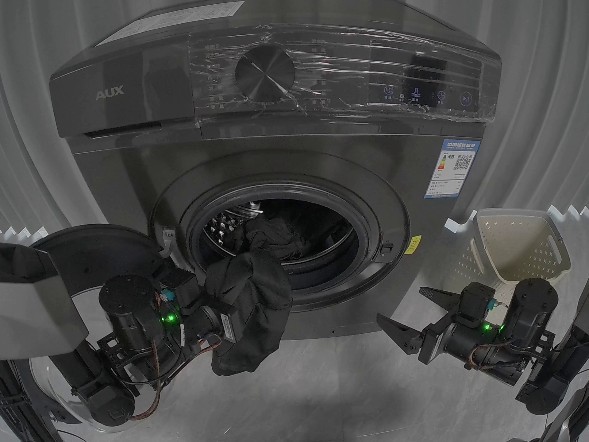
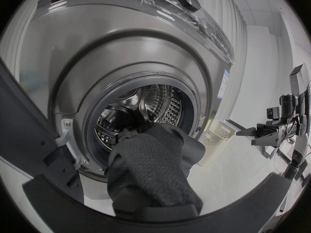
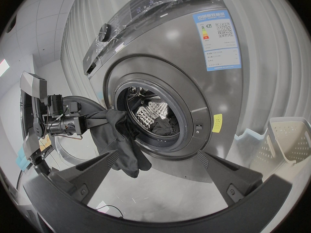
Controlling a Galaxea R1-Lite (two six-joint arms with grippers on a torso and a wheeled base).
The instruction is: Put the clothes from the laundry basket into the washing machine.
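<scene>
- The washing machine (image 1: 343, 161) is stood open.
- The basket (image 1: 491, 240) is set beside it.
- The black garment (image 1: 257, 296) is draped over the door rim and should be carried deeper before release.
- It is clamped by the left gripper (image 3: 97, 122); the right gripper (image 1: 412, 314) is spread wide, empty.

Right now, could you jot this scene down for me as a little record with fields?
Washer: door open
Drum: dark clothes inside
Left gripper: shut on black garment, which hangs at the opening's rim, mostly outside
Basket: on the floor, right of the Washer
Right gripper: open, holding nothing, near the Basket
</scene>
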